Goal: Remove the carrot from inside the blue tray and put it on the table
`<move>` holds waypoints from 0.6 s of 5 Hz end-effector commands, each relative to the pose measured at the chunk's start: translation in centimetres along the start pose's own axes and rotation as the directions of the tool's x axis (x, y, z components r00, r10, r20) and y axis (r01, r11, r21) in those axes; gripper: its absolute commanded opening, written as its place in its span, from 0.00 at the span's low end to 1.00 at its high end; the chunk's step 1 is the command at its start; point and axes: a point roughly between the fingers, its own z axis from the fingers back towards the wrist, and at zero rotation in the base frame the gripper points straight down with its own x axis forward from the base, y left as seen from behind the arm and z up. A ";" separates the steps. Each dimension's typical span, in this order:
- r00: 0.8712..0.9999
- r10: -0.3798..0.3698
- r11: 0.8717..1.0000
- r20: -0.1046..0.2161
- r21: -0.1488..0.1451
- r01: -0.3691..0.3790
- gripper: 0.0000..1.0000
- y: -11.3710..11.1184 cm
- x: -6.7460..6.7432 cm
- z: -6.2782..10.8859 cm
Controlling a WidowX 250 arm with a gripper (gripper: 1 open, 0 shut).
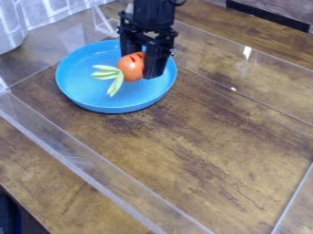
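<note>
The carrot [126,66] is a short orange-red toy with pale green leaves trailing down to the left. My black gripper [143,64] is shut on the carrot's body and holds it a little above the floor of the blue tray [86,91]. The tray is a round sky-blue dish at the upper left of the table [208,137], a dark wood-plank top under a glossy clear sheet. The carrot's right side is hidden behind the fingers.
A raised clear edge [73,146] runs diagonally across the front left of the tabletop. Bright reflections [244,59] streak the sheet to the right of the tray. A pale cloth-like shape [10,27] lies at the top left corner.
</note>
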 end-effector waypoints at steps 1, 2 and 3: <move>0.988 -0.039 0.998 0.147 0.059 0.031 0.00 -0.8 0.1 5.3; 0.987 -0.048 0.997 0.151 0.063 0.039 0.00 -1.1 0.2 5.4; 0.986 -0.057 0.997 0.154 0.067 0.047 0.00 -1.4 0.2 5.6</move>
